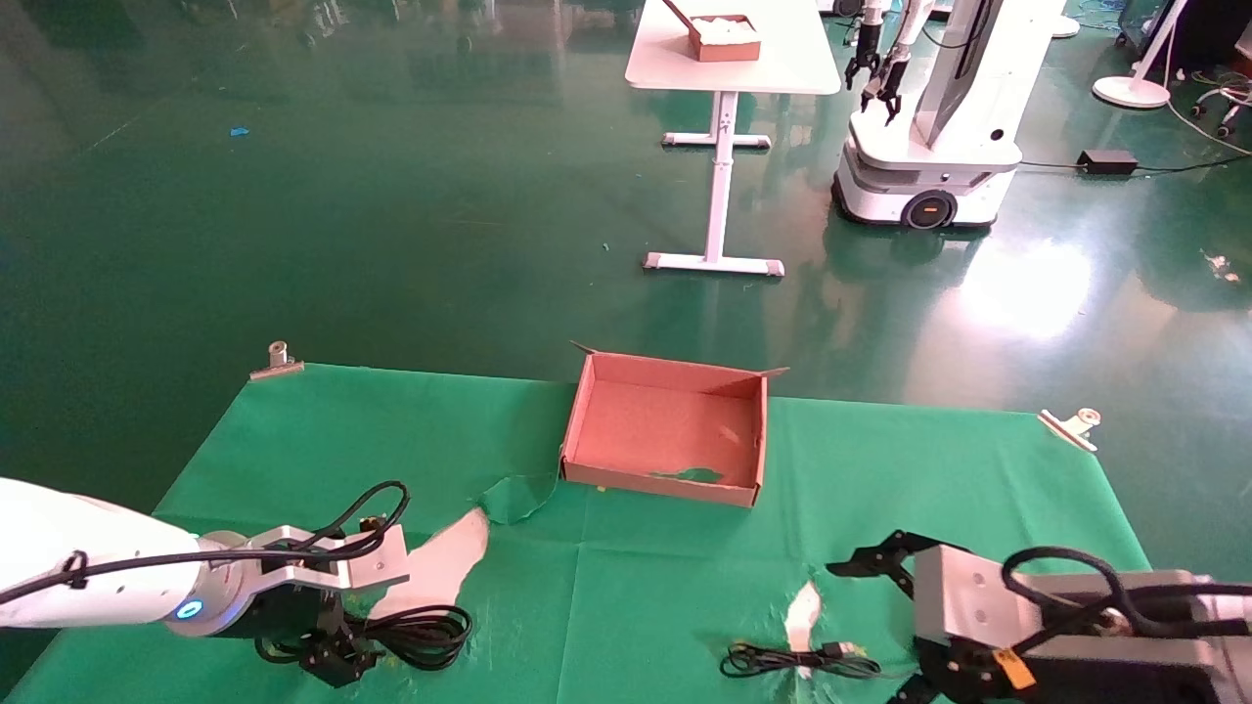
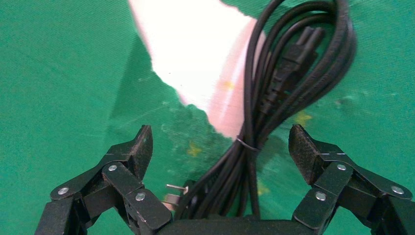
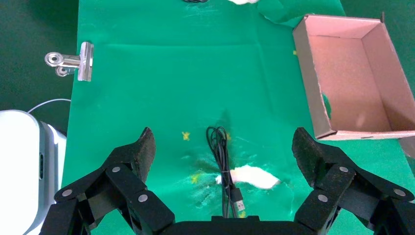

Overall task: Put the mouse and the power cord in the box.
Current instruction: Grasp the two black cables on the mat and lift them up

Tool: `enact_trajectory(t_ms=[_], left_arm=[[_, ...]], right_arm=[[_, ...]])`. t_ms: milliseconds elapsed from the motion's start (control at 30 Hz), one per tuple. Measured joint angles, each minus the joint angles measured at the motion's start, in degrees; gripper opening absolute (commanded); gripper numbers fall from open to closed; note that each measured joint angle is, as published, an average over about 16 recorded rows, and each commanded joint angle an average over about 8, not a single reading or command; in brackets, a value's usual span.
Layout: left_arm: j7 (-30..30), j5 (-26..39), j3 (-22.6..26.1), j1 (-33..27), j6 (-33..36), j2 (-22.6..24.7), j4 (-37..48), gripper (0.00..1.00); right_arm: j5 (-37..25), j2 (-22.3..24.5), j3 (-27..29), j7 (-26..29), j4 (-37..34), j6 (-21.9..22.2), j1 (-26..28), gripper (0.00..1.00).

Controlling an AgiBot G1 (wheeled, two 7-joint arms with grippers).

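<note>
Green cloth [image 1: 626, 587], power cord [image 2: 274, 112] between wide-open, empty left gripper [image 2: 222, 147] fingers.

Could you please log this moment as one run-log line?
left gripper: open, astride power cord | right gripper: open, above mouse cable | box: empty | mouse body: not visible

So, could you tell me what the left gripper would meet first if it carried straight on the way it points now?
Most likely the power cord: the left gripper is open, and the coiled bundle lies between its fingers, on the green cloth. How much gap remains is hard to judge.
</note>
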Motion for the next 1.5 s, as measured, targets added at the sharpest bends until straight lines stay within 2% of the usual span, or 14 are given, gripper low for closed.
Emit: enact_trajectory(t_ms=[133, 300, 633, 900, 933, 967, 1067, 1100, 1133, 1167, 1200, 1333, 1367, 1500], left_arm=[[0.88, 0.71, 0.29, -0.34, -0.99, 0.85, 2.06, 1.00], [1.72, 0.97, 0.43, -0.70, -1.64, 1.45, 3.73, 1.00], [2.62, 0.80, 0.45, -1.08, -1.92, 1.87, 5.13, 1.00], [2.87, 0.74, 0.45, -1.18, -1.99, 1.97, 5.50, 1.00], [2.88, 0.74, 0.45, -1.19, -2.00, 1.98, 5.53, 0.95], [2.89, 0.74, 0.45, -1.20, -2.00, 1.99, 5.56, 0.85], [2.92, 0.75, 0.45, -1.21, -2.02, 2.01, 5.62, 0.48], [2.92, 0.75, 0.45, -1.21, -2.03, 2.02, 5.63, 0.35], [2.93, 0.76, 0.45, -1.21, -2.03, 2.02, 5.65, 0.23], [2.93, 0.76, 0.45, -1.22, -2.04, 2.02, 5.66, 0.10], [2.93, 0.76, 0.45, -1.22, -2.05, 2.03, 5.67, 0.03], [2.94, 0.76, 0.45, -1.22, -2.06, 2.04, 5.69, 0.00], [2.94, 0.75, 0.44, -1.22, -2.06, 2.04, 5.69, 0.00], [2.94, 0.71, 0.43, -1.22, -2.06, 2.02, 5.67, 0.00]], right_arm=[[-1.93, -0.51, -0.81, -0.24, -0.08, 0.24, 0.11, 1.00], [-8.01, -3.25, -3.41, -0.61, -1.37, 1.03, 1.51, 1.00], [-24.67, -15.37, -11.28, -2.89, -12.07, 3.27, 8.46, 1.00], [-31.07, -23.30, -14.96, -5.93, -22.61, 4.78, 12.87, 1.00], [-31.45, -23.87, -15.21, -6.24, -23.53, 4.93, 13.18, 1.00], [-31.77, -24.33, -15.41, -6.50, -24.31, 5.08, 13.44, 1.00], [-32.48, -25.29, -15.84, -7.07, -26.05, 5.49, 13.98, 1.00], [-32.64, -25.48, -15.93, -7.19, -26.40, 5.59, 14.10, 0.95], [-32.78, -25.62, -16.01, -7.27, -26.66, 5.68, 14.18, 0.85], [-32.92, -25.72, -16.08, -7.33, -26.85, 5.77, 14.24, 0.73], [-33.02, -25.80, -16.13, -7.36, -26.99, 5.83, 14.28, 0.60], [-33.25, -25.95, -16.25, -7.40, -27.23, 5.96, 14.37, 0.10], [-33.21, -25.91, -16.22, -7.40, -27.19, 5.95, 14.36, 0.02], [-32.95, -25.74, -16.09, -7.36, -26.91, 5.85, 14.26, 0.00]])
